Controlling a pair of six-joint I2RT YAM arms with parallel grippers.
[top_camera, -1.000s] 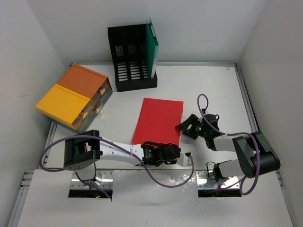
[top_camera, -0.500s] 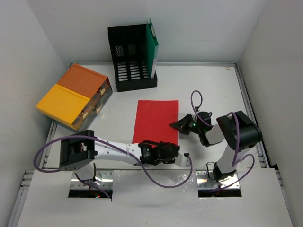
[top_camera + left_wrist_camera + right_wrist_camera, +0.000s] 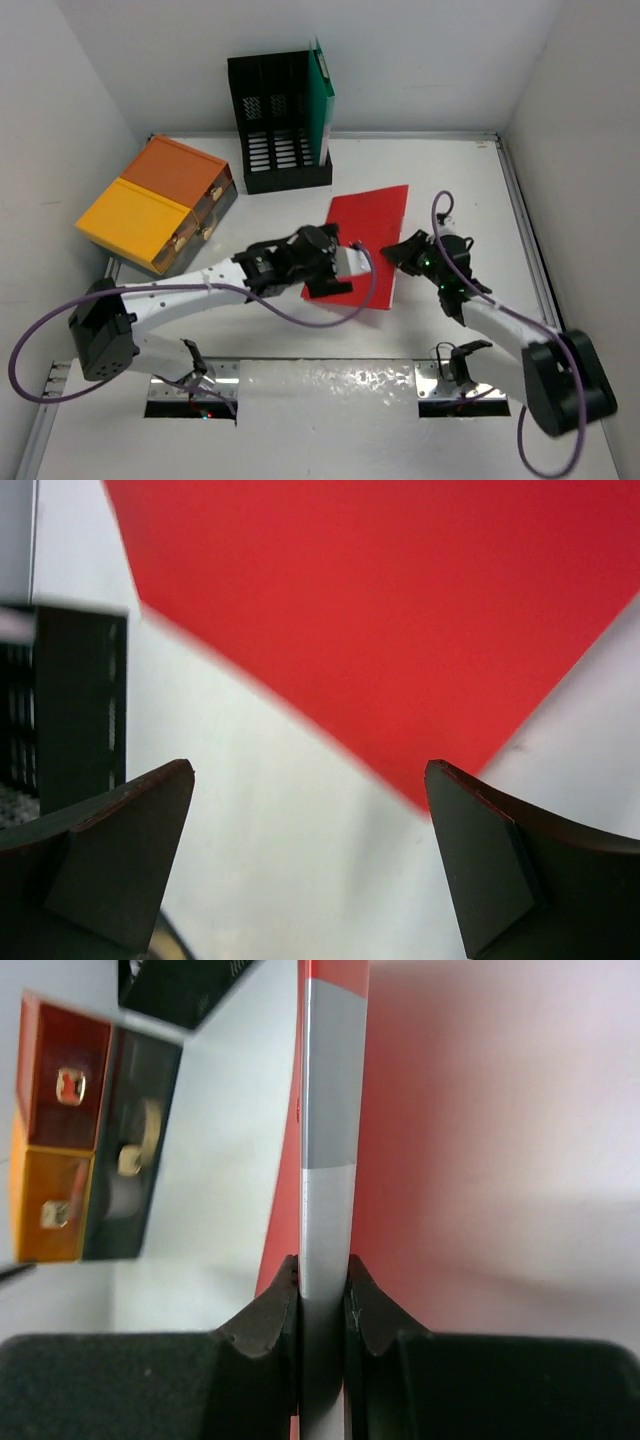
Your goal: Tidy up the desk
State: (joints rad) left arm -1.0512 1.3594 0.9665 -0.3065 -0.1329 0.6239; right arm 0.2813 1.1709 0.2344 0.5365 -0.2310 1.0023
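Our left gripper (image 3: 308, 775) is spread wide. Its two dark fingers (image 3: 120, 850) stand far apart and nothing is between them. It hangs over the near left part of the red folder (image 3: 370, 215). In the left wrist view, the folder fills the space in front of the fingers, and one corner points back at the gap between them.

Our right gripper (image 3: 322, 1275) is just to the right of the left one. It is pinching the right edge of the red folder. In the right wrist view, the two fingertips (image 3: 268, 1310) press on the thin edge from both sides. That edge runs straight away from them, grey in one part and red in another. The folder does not lie flat but is tipped up.

The desk (image 3: 450, 180) is the big white top under both grippers, and it spreads out all around them.

Past the left gripper, by the far wall, stands a black file rack (image 3: 270, 120). A green folder (image 3: 322, 100) stands up in the rack's right end. Off to the left of the left gripper, well apart from it, sits an orange and yellow drawer box (image 3: 150, 200).
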